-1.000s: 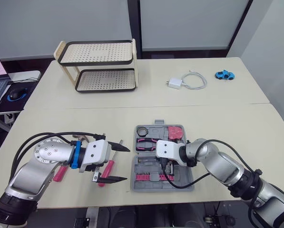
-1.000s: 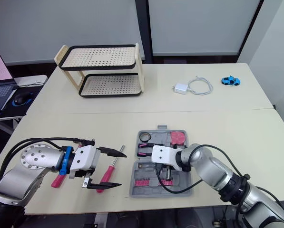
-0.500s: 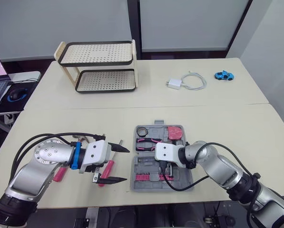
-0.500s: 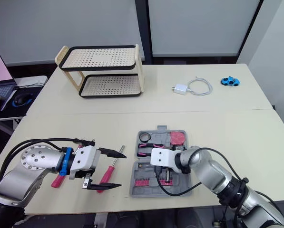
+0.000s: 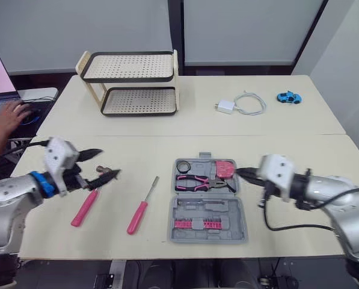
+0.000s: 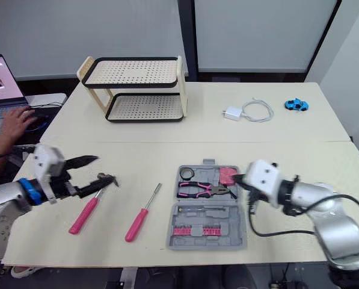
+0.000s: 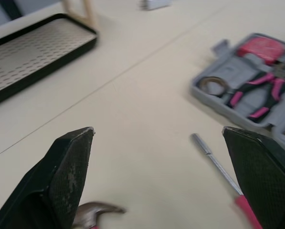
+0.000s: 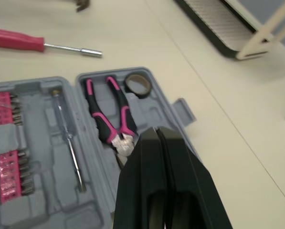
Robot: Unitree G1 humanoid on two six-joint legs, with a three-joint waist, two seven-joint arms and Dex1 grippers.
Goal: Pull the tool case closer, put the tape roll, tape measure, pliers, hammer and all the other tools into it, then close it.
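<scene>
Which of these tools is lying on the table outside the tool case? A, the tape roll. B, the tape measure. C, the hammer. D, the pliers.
C: the hammer lies on the bare table to the left of the open tool case, while the pliers, tape roll and tape measure all sit inside the case.

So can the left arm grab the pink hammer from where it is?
Probably yes. The left end effector is open just by the head of the hammer, with nothing lying on it. The screwdriver sits apart beside it.
</scene>
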